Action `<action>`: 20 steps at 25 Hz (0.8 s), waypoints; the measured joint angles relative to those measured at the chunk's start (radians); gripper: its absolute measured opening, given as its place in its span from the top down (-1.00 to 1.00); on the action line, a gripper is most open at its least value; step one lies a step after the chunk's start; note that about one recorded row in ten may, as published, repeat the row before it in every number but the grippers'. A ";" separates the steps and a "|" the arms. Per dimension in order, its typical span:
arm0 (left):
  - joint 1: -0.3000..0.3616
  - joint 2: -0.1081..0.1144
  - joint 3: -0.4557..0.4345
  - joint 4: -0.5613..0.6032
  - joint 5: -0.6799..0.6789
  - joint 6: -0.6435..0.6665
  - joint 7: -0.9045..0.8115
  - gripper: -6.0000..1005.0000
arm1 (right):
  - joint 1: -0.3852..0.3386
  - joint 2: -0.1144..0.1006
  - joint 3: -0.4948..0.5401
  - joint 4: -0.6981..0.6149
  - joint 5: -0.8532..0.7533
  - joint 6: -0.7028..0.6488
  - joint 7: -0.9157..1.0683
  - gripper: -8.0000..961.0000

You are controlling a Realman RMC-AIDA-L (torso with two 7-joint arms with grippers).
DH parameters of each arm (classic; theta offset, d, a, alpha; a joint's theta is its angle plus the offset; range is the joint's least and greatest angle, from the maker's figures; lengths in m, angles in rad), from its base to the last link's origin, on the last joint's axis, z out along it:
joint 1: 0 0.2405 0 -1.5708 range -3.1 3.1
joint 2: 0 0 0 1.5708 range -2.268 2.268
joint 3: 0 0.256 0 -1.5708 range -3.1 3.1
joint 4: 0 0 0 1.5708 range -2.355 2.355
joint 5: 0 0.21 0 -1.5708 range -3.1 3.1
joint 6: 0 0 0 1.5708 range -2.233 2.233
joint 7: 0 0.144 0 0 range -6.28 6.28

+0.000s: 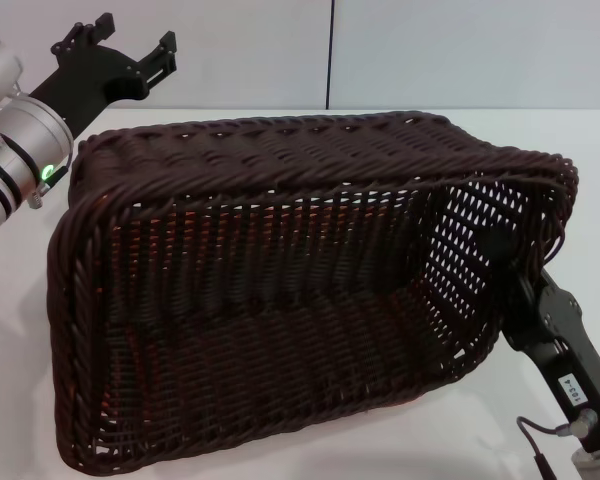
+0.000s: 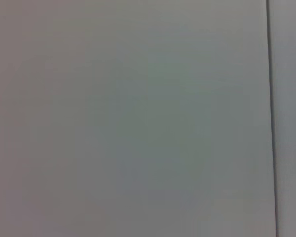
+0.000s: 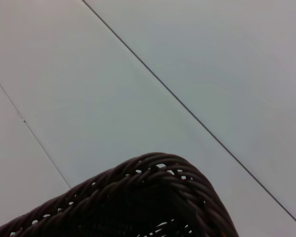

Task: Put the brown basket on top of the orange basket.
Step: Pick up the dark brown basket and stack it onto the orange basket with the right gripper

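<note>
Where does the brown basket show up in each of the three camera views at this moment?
Head view: the brown basket fills most of the picture, tilted with its opening toward the camera; the right claw is at its right end.
Left wrist view: not in it, only a pale surface with a dark seam.
Right wrist view: one braided rim corner at the lower edge.
Shared landmark: the dark seam on the pale wall.
</note>
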State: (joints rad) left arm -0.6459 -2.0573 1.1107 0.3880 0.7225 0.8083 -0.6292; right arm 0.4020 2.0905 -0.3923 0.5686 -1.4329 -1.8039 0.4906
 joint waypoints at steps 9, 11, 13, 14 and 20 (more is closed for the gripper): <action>-0.006 0.000 0.009 -0.003 0.000 -0.003 0.009 -0.68 | -0.027 -0.010 -0.009 0.041 -0.020 -0.065 0.040 0.67; -0.007 0.000 0.012 -0.004 0.000 -0.003 0.009 -0.68 | -0.040 -0.010 -0.005 0.036 -0.023 -0.063 0.048 0.67; -0.008 0.000 0.016 -0.005 0.000 -0.003 0.007 -0.68 | -0.045 -0.010 -0.003 0.033 -0.023 -0.056 0.051 0.67; -0.009 0.000 0.018 -0.005 0.000 -0.003 0.006 -0.68 | -0.045 -0.010 -0.002 0.033 -0.023 -0.051 0.052 0.67; -0.013 0.000 0.020 -0.005 0.000 -0.003 0.005 -0.68 | -0.033 -0.009 0.002 0.016 -0.020 0.013 0.093 0.66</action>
State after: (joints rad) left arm -0.6591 -2.0574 1.1305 0.3834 0.7225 0.8053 -0.6241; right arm 0.3690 2.0815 -0.3898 0.5847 -1.4526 -1.7906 0.5834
